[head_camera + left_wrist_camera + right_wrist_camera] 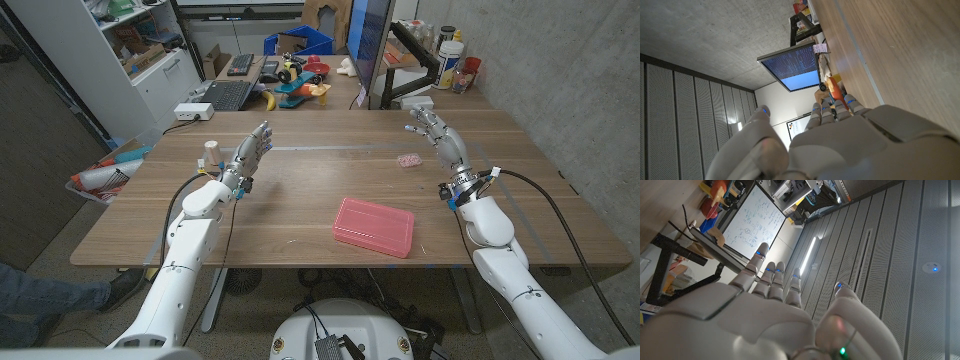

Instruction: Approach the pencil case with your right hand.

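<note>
A pink rectangular pencil case point(374, 226) lies on the wooden table point(300, 190), near the front edge and a little right of the middle. My right hand point(437, 136) is raised above the table's right side, behind and to the right of the case, fingers apart and holding nothing; its palm side shows in the right wrist view. My left hand point(249, 153) is up over the left side, fingers stretched out and empty; its palm side appears in the left wrist view.
A small pink object point(407, 160) lies on the table between the case and my right hand. A small pale cylinder point(211, 148) stands near my left hand. A monitor point(367, 40), keyboard point(228, 95) and toys point(300, 80) crowd the far edge.
</note>
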{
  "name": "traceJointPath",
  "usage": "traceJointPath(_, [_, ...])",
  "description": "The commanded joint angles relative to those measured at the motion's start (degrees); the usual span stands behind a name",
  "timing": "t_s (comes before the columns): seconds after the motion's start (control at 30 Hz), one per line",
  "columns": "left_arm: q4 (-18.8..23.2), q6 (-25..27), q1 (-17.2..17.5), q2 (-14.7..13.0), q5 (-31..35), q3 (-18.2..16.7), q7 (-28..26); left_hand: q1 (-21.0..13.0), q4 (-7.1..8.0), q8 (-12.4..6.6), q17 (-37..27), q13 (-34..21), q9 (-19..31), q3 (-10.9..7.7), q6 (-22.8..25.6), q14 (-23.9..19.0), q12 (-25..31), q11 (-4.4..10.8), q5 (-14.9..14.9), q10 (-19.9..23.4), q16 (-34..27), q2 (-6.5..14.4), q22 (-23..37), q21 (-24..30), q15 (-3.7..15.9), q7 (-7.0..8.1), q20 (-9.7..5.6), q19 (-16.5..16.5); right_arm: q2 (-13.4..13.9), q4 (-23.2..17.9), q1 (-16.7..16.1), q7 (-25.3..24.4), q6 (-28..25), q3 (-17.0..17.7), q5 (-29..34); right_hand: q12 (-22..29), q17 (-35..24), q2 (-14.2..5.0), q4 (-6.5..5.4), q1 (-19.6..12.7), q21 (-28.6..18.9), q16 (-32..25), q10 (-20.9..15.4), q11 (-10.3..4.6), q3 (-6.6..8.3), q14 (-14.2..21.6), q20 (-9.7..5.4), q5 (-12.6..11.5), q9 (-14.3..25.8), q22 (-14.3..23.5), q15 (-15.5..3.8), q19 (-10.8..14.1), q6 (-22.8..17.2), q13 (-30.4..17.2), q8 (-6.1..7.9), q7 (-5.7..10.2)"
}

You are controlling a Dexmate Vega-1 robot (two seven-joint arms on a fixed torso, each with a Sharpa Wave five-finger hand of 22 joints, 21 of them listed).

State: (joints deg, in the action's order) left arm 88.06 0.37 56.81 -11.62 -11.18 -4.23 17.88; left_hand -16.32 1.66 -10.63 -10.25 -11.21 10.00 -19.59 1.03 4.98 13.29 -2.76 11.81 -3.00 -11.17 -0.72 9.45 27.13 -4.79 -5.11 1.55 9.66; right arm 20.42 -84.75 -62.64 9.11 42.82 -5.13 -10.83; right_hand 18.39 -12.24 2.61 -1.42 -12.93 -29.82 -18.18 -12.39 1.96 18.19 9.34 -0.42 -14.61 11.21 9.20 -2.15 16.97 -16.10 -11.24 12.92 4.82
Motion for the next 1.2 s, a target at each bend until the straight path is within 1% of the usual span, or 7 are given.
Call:
traceJointPath(0.03, [-0.7,0.0,-0.6,-0.3,0.0,0.0,0.5,0.0,-0.50,-0.26,-0.2,0.0,0.2,-0.11,0.4,0.3,0.0,-0.35,-0.3,0.3,0.0,0.5,0.3,-0.1,0.19,-0.17,0.39,2.4,-0.2,-0.9,-0.6,-0.7,1.4,-0.3,2.6,-0.1,0.0,-0.42,0.24,-0.1,0.3,0.2,-0.6,-0.07,0.17,0.6,-0.24,-0.4,0.0,0.2,0.15,0.7,-0.5,-0.2,0.21,-0.15])
traceJointPath(0.43, [-1.6,-0.2,-1.0,-0.2,-0.1,-0.1,1.0,0.1,-0.58,-0.24,-0.2,0.0,0.2,-0.05,0.4,0.3,0.0,-0.39,-0.3,0.4,0.0,0.6,0.4,-0.4,0.21,-0.18,0.46,2.2,-0.3,-1.8,-0.7,-0.5,2.3,-1.0,3.5,-0.3,0.0,-0.46,0.29,-0.1,0.7,0.3,-1.0,0.07,0.10,0.7,-0.16,-0.4,0.0,0.2,0.05,0.9,-0.8,-0.2,0.17,0.02])
traceJointPath(0.7, [-1.7,-0.2,-1.0,-0.3,-0.1,-0.3,1.0,0.1,-0.63,-0.27,-0.2,0.0,0.2,-0.01,0.6,0.3,-0.1,-0.40,-0.3,0.3,0.0,0.6,0.4,-0.7,0.18,-0.23,0.50,2.1,-0.3,-2.0,-0.7,0.0,3.7,-1.4,3.7,-0.4,0.1,-0.46,0.31,0.0,1.0,0.4,-1.1,-0.09,0.05,0.8,-0.14,-0.5,0.0,0.2,0.08,1.0,-0.9,-0.2,0.12,0.05])
traceJointPath(0.97, [-1.8,-0.1,-1.1,-0.3,-0.1,-0.3,1.2,0.1,-0.68,-0.25,-0.2,0.0,0.2,0.03,0.6,0.3,-0.2,-0.38,-0.3,0.3,0.0,0.7,0.4,-0.9,0.17,-0.24,0.55,2.1,-0.1,-3.2,-1.2,-0.1,3.4,-1.6,4.7,-0.5,0.1,-0.53,0.29,0.1,1.3,0.5,-1.2,0.16,0.01,0.8,-0.09,-0.5,0.1,0.2,0.12,1.1,-0.9,-0.2,0.06,0.06])
traceJointPath(1.17, [-1.8,0.0,-1.3,-0.4,0.1,-0.2,1.2,0.2,-0.71,-0.26,-0.2,0.0,0.2,0.06,0.6,0.3,-0.2,-0.30,-0.3,0.3,0.0,0.7,0.4,-1.1,0.19,-0.23,0.61,2.1,0.1,-4.5,-1.8,-1.1,3.7,-1.0,7.6,-0.6,0.1,-0.60,0.26,0.2,1.4,0.6,-1.2,-0.10,-0.01,0.8,-0.06,-0.5,0.1,0.2,0.24,1.2,-1.0,-0.2,0.01,0.01])
traceJointPath(1.2, [-1.8,0.0,-1.3,-0.4,0.1,-0.2,1.2,0.2,-0.72,-0.26,-0.2,0.0,0.2,0.06,0.7,0.3,-0.2,-0.33,-0.3,0.3,0.0,0.7,0.4,-1.1,0.21,-0.22,0.62,2.1,0.1,-4.9,-2.0,-1.4,3.7,-0.9,8.3,-0.7,0.1,-0.61,0.26,0.2,1.5,0.6,-1.2,0.03,-0.02,0.8,-0.05,-0.5,0.1,0.2,0.23,1.2,-1.0,-0.2,0.00,0.02])
